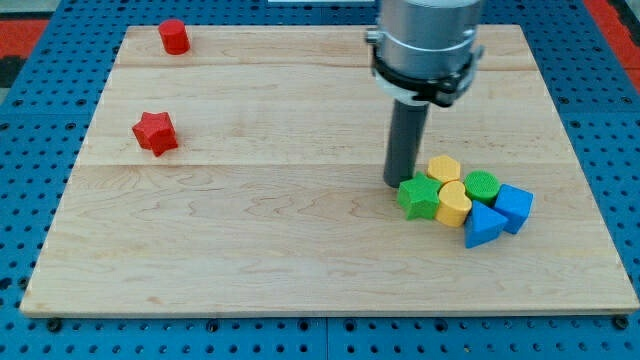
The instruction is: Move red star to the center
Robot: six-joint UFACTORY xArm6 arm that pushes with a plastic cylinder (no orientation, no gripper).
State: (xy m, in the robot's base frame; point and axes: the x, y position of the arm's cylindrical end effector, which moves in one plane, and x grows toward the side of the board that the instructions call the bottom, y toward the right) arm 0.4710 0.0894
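The red star point(155, 133) lies near the board's left side, a little above mid-height. My tip point(398, 183) rests on the board right of centre, far to the right of the red star. It touches or nearly touches the upper left of the green star point(418, 197). A red cylinder-like block point(174, 36) sits at the view's top left.
A cluster of blocks lies just right of my tip: green star, yellow hexagon point(444, 168), yellow heart-like block point(454, 204), green round block point(481, 186), blue triangle point(483, 228) and blue block point(514, 207). The wooden board point(250, 250) lies on a blue pegboard.
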